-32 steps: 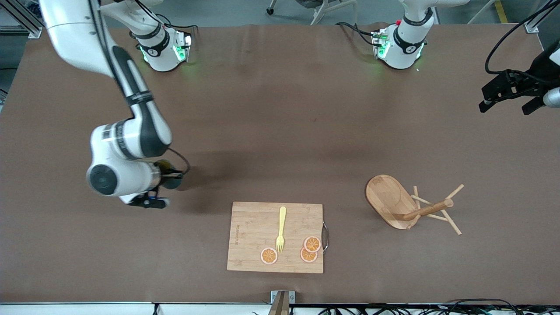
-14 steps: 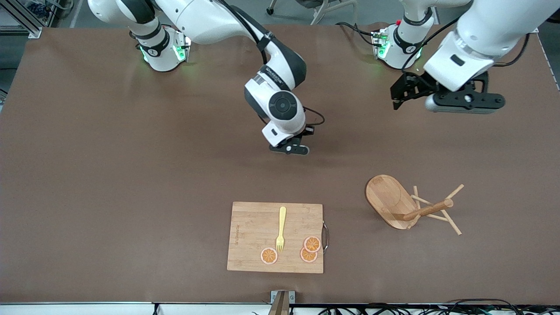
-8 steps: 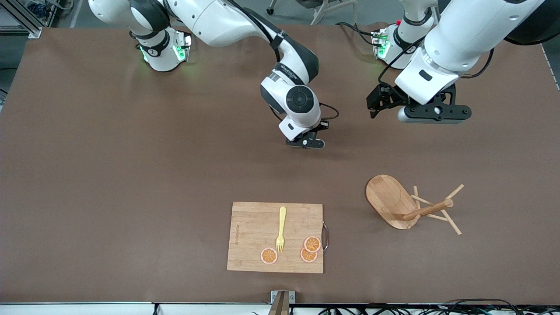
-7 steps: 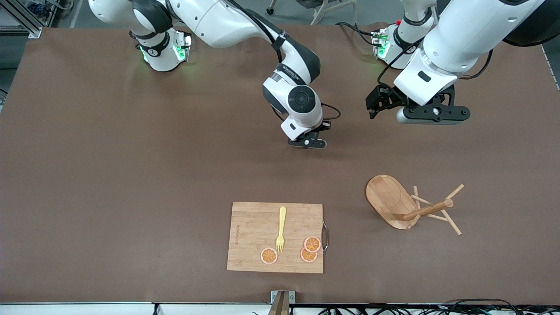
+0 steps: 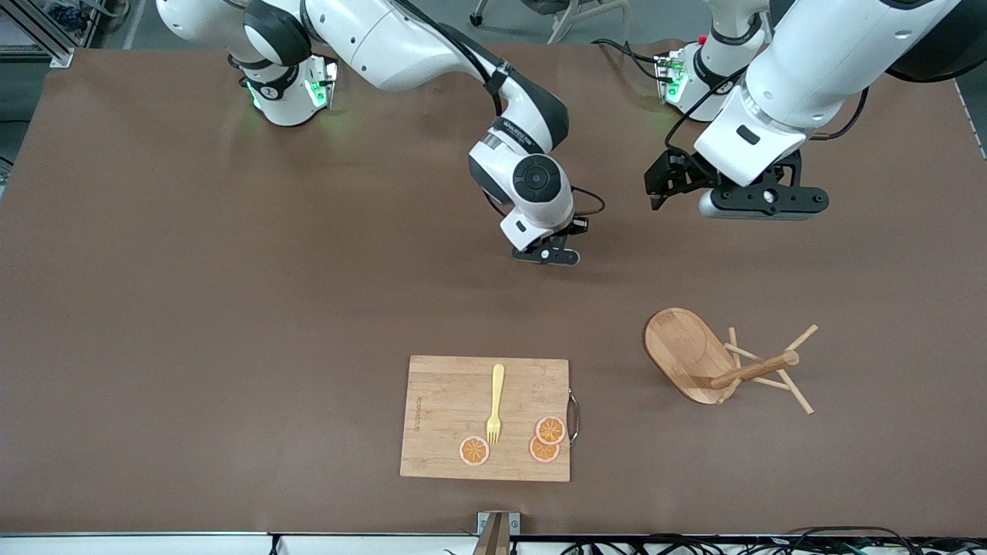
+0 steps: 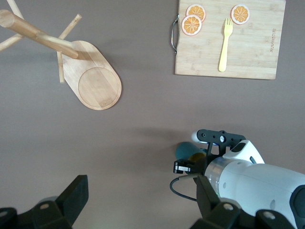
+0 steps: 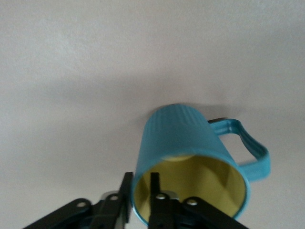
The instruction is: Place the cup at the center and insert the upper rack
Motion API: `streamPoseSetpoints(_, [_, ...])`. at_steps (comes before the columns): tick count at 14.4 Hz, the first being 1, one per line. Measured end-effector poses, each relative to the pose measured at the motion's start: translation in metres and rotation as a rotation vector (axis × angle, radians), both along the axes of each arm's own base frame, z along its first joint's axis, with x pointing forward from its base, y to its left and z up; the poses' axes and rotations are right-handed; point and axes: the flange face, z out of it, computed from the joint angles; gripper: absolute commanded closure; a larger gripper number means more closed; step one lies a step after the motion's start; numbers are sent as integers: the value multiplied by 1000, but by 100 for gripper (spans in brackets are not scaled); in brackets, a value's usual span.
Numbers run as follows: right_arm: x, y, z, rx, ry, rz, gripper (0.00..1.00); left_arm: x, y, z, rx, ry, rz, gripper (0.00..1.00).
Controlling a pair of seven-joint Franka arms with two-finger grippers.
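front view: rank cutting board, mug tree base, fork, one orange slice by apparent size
1. cutting board
2. mug tree base, tipped over, so foreshortened
3. fork, longer than a slice but thin
4. orange slice

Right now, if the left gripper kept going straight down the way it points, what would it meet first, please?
Probably bare table. The left gripper, fingers open, points down at empty brown surface between the upper rack and the cup in the right gripper. Depth is uncertain.
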Motion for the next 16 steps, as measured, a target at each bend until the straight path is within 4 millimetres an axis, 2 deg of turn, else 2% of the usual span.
streamPoseSetpoints(2, [5, -1, 5, 9, -9, -7, 0, 0, 0, 0, 0, 0, 0, 0])
streamPoseSetpoints(6, [17, -3, 36, 25, -20, -70, 0, 0, 0, 0, 0, 0, 0, 0])
streamPoseSetpoints(8, [40, -26, 61, 5, -4, -105, 0, 0, 0, 0, 0, 0, 0, 0])
streamPoseSetpoints(9, [58, -47, 80, -3, 4, -129, 0, 0, 0, 0, 0, 0, 0, 0])
streamPoseSetpoints(10, [79, -72, 105, -6, 5, -156, 0, 0, 0, 0, 0, 0, 0, 0])
streamPoseSetpoints(12, [124, -144, 172, -11, -9, -198, 0, 0, -1, 0, 0, -1, -2, 0])
streamPoseSetpoints(14, [165, -243, 235, -16, -52, -158, 0, -3, -6, 0, -1, 0, -4, 0])
streamPoseSetpoints(15, [181, -295, 259, -35, -82, -125, 0, -5, -10, 0, -1, 1, 2, 0])
streamPoseSetpoints(16, [194, -344, 272, -69, -109, -90, 0, -8, -16, 0, -2, 2, 3, 0])
